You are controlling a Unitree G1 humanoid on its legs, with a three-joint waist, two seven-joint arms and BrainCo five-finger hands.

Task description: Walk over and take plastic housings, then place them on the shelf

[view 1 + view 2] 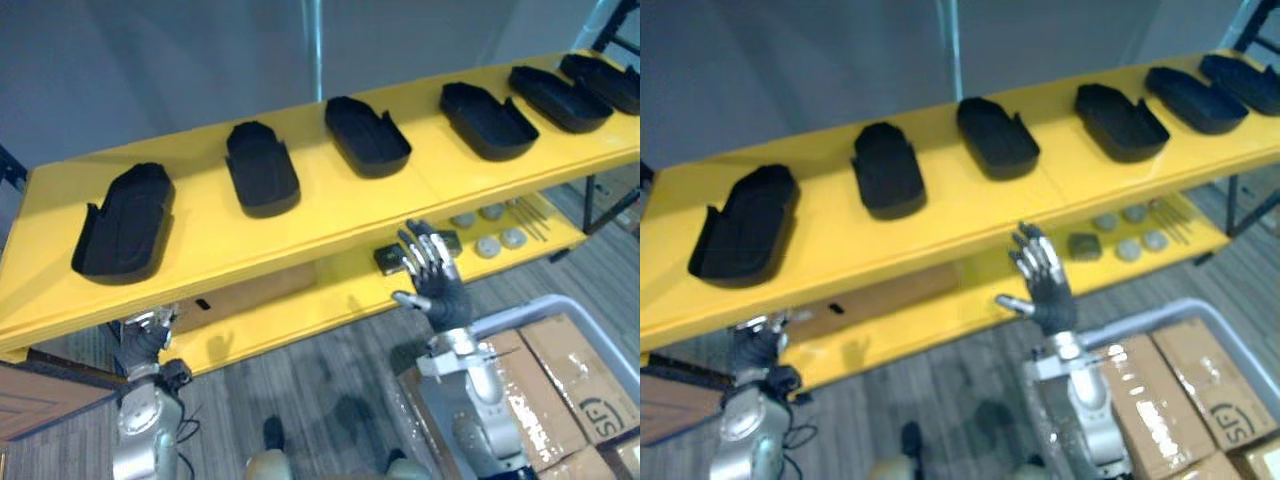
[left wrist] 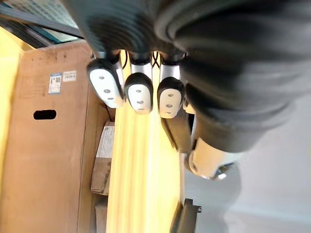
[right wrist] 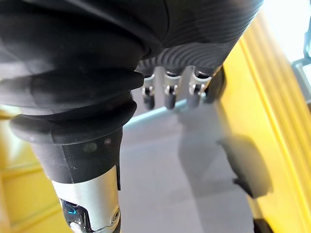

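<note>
- Facing me is a long yellow shelf point(image 1: 200, 235), its top board running up and away to my right.
- A lower yellow board point(image 1: 330, 290) sits beneath it, with a brown cardboard box point(image 1: 250, 290) tucked in on my left side.
- At my lower right, stacked cardboard cartons point(image 1: 560, 390) lie inside a grey-rimmed cart point(image 1: 600, 320).
- Six black plastic housings point(image 1: 125, 222) lie in a spaced row along the top board, hollow side up, none touching the next. The nearest is at my far left, then come ones at point(image 1: 260, 168), point(image 1: 366, 135) and point(image 1: 488, 120), with the last two close together at the far right end.
- My right robot hand point(image 1: 440, 285) is raised in front of the shelf's front edge, fingers spread apart and holding nothing.
- My left robot hand point(image 1: 145, 338) hangs low under the shelf's left end, fingers curled in, also holding nothing.
- Small grey round parts point(image 1: 487, 247), two dark blocks point(image 1: 390, 260) and some thin rods point(image 1: 530, 218) lie on the lower board's right half.
</note>
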